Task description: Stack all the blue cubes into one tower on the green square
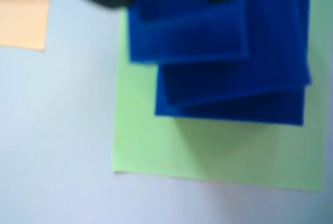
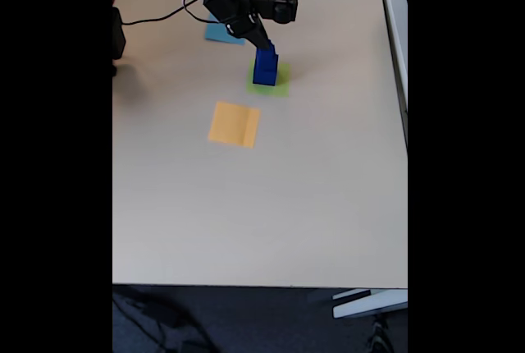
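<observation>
We hover our gripper (image 2: 264,47) right over the tower (image 2: 265,67) on the green square (image 2: 281,86), far side of the table (image 2: 312,205). Jaw state, closed on the top cube. Top cube (image 1: 187,31) sits skewed; better ease straight down, release gently.

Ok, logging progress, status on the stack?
Pincer at tower top, gripping the top cube. Tower standing on green square, cubes skewed. Nothing in the way.

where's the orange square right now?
In the fixed view the orange square lies flat on the table, below and left of the green square with the blue tower.
</observation>
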